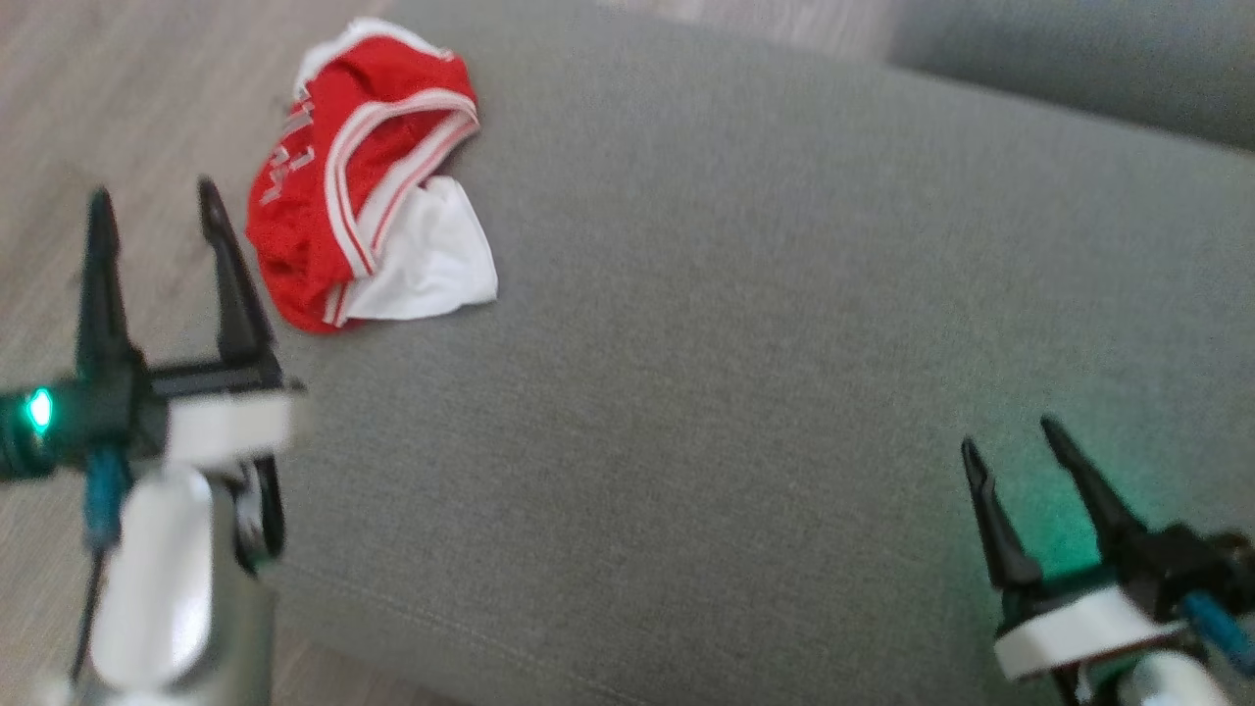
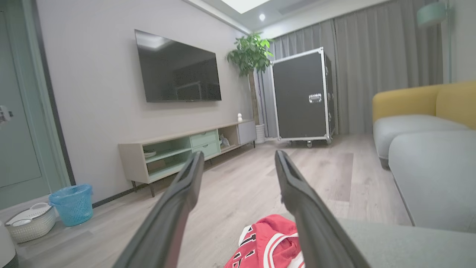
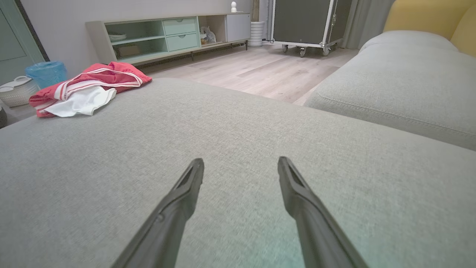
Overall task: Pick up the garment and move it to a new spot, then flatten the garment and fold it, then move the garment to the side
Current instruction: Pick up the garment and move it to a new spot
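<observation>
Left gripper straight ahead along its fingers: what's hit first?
Probably nothing near: left gripper aims past the red garment lying below it, toward open wood floor. Depth unclear.

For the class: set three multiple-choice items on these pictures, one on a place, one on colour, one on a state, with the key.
1. Where is the garment? A. floor B. grey cushion, left side C. blue basket
2. Its colours? A. red and white B. blue and yellow C. black
3. The left end effector is: A. shut on cloth B. open, empty C. shut, empty
Key: 1 B, it lies crumpled on the cushion; 2 A, red cloth with white trim; 3 B, jaws apart, nothing between.
</observation>
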